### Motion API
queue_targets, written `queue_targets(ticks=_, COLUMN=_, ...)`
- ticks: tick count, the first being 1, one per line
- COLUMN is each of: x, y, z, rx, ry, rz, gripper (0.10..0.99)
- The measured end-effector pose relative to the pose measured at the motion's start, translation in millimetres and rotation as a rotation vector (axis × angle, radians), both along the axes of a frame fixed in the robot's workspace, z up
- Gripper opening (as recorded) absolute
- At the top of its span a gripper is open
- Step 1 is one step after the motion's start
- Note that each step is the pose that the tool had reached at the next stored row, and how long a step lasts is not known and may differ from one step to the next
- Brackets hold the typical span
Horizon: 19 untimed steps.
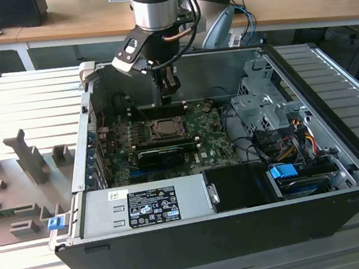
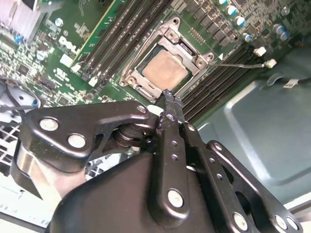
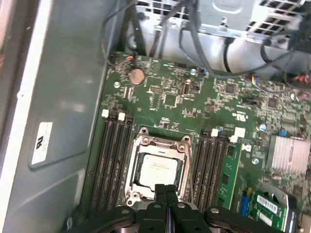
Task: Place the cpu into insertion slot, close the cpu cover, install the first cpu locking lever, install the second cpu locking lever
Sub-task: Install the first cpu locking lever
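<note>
Already the cpu (image 3: pixel 156 169) lies seated, the cpu cover (image 3: pixel 163 142) seemingly down around it — the hand (image 3: pixel 166 187) hovers just above, closed and empty, forming one narrow tip.

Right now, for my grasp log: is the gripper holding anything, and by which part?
Nothing: the gripper is shut and empty, hanging above the seated cpu.

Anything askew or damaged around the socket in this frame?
Nothing stands out. The cpu sits square within the cover, which lies flat on the motherboard. The shut gripper is by the cover's edge, holding nothing.
</note>
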<state>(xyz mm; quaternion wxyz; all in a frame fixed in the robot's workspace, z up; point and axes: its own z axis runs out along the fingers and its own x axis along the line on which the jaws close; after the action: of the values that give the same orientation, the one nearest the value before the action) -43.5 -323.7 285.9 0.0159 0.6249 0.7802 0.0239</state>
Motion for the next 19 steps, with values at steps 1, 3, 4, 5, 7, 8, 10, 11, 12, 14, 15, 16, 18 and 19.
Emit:
queue_targets(ticks=1, x=0.0, y=0.0, z=0.0, rx=0.0, ry=0.0, rz=0.016, gripper=0.106)
queue_targets(ticks=3, x=0.0, y=0.0, z=0.0, rx=0.0, ry=0.0, rz=0.029, gripper=0.106)
queue_targets(ticks=4, x=0.0, y=0.0, z=0.0, rx=0.0, ry=0.0, rz=0.038, gripper=0.106)
queue_targets(ticks=5, x=0.0, y=-0.1, z=0.0, rx=-0.002, ry=0.0002, rz=0.047, gripper=0.106)
queue_targets(ticks=7, x=0.0, y=0.0, z=0.0, rx=-0.002, ry=0.0001, rz=0.055, gripper=0.106)
queue_targets(ticks=8, x=-0.1, y=0.0, z=0.0, rx=-0.002, ry=0.0002, rz=0.061, gripper=0.106)
queue_targets(ticks=10, x=0.0, y=0.0, z=0.0, rx=-0.002, ry=0.0002, rz=0.068, gripper=0.106)
queue_targets(ticks=11, x=0.0, y=0.0, z=0.0, rx=-0.002, ry=0.0002, rz=0.076, gripper=0.106)
queue_targets(ticks=12, x=0.0, y=0.0, z=0.0, rx=-0.002, ry=0.0003, rz=0.085, gripper=0.106)
queue_targets(ticks=14, x=0.0, y=0.0, z=0.0, rx=-0.002, ry=0.0002, rz=0.093, gripper=0.106)
queue_targets(ticks=15, x=0.0, y=0.0, z=0.0, rx=-0.002, ry=0.0003, rz=0.098, gripper=0.106)
queue_targets(ticks=16, x=0.0, y=0.0, z=0.0, rx=-0.002, ry=0.0003, rz=0.101, gripper=0.106)
queue_targets(ticks=18, x=0.0, y=0.0, z=0.0, rx=-0.002, ry=0.0003, rz=0.116, gripper=0.106)
queue_targets(ticks=19, x=0.0, y=0.0, z=0.0, rx=-0.002, ry=0.0003, rz=0.121, gripper=0.106)
